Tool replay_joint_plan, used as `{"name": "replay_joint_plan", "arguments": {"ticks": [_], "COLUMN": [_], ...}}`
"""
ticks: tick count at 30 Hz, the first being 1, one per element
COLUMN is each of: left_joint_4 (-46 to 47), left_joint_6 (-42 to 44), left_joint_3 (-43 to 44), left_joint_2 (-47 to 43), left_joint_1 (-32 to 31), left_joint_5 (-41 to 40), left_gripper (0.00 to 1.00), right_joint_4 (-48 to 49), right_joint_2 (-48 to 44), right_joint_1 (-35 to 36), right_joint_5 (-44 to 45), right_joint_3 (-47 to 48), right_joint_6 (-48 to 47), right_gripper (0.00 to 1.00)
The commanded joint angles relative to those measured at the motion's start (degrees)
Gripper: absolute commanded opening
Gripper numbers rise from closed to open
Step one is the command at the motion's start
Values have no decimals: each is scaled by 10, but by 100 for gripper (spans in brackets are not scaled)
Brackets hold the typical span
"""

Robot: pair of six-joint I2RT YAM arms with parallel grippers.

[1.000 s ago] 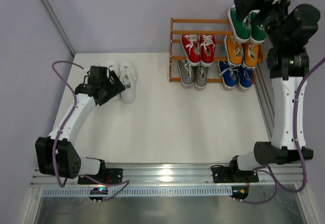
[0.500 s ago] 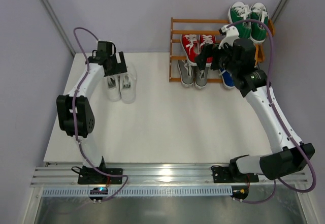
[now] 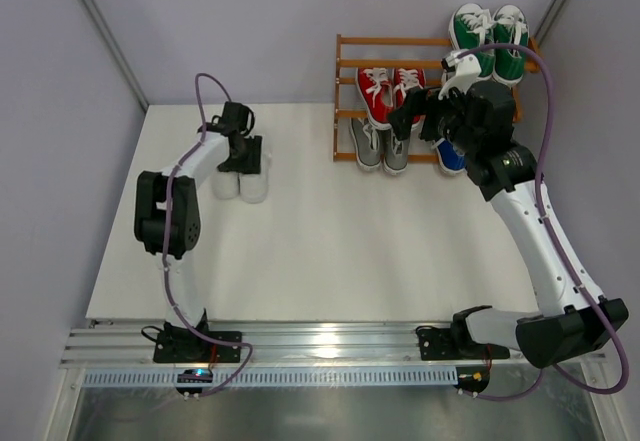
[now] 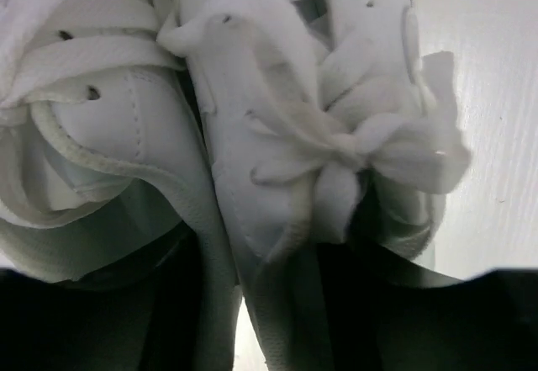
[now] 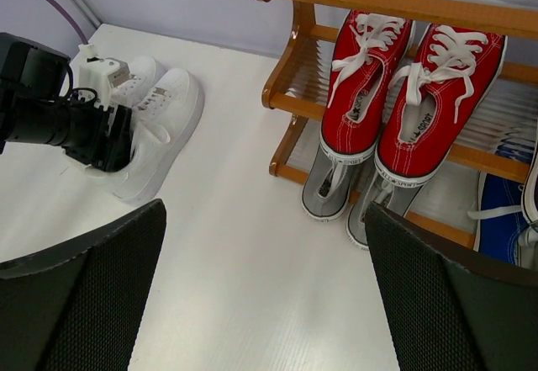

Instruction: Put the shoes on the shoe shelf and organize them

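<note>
A pair of white shoes (image 3: 243,179) stands side by side at the back left of the table. My left gripper (image 3: 241,153) is down on their heel ends. In the left wrist view its dark fingers (image 4: 84,320) sit one in each shoe opening, closed on the two touching inner walls (image 4: 261,245). The shoe shelf (image 3: 340,91) holds green shoes (image 3: 490,29) on top, red shoes (image 3: 390,86) in the middle, grey shoes (image 3: 380,146) and a blue shoe (image 3: 450,156) at the bottom. My right gripper (image 3: 412,121) hangs open and empty in front of the shelf, hiding its right side.
The purple back wall rises just behind the shelf. In the right wrist view the left gripper (image 5: 105,135) is on the white shoes (image 5: 164,106), with bare white table (image 5: 252,245) between them and the shelf frame (image 5: 290,60).
My left gripper moved right and down onto the white shoes and its jaws narrowed on them. The right arm came down from the top tier, leaving the green shoes there.
</note>
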Motion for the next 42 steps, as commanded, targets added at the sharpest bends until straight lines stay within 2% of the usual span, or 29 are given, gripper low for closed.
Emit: {"name": "replay_joint_plan", "arguments": {"ticks": [1,2,4,5,11,18,21,25,32,33,36,37,39,40,42], "left_joint_4": [-57,-60,-65,-70,-114,-61,-34,17,98,111,179,182,165,157,139], "left_joint_6": [8,1,-10,-31,-136,-348,-429,-516,-598,-610,-638,-635,-615,-608,-593], "left_joint_3": [-10,-13,-30,-33,-65,-147,-177,-217,-254,-265,-277,-272,-265,-264,-264], "left_joint_2": [36,29,19,4,-58,-192,-225,-255,-237,-232,-217,-219,-239,-248,-280], "left_joint_1": [-9,-10,-12,-13,-26,-149,-189,-230,-301,-305,-314,-316,-316,-316,-316], "left_joint_5": [83,96,100,109,202,283,288,256,205,209,239,238,216,203,171], "left_gripper": [49,30,8,0,0,0,0,0,0,1,19,37,54,69,82], "right_joint_4": [29,29,33,33,27,14,10,5,-37,-63,-103,-107,-119,-124,-133], "right_joint_2": [-5,-6,-14,-18,-31,-39,-42,-39,-15,-8,8,7,0,-1,-8], "right_joint_1": [2,2,2,2,2,2,3,8,16,23,39,53,65,74,78], "right_joint_5": [-12,-11,-10,-10,2,3,3,3,12,20,42,56,72,81,84], "right_joint_3": [-2,-6,-11,-16,-24,-35,-44,-53,-46,-41,-19,-18,-18,-19,-24], "right_joint_6": [8,7,4,2,-6,-7,-6,-3,22,25,23,22,21,21,26], "right_gripper": [100,100,100,100,100,100,100,100,97,97,97,98,100,100,100]}}
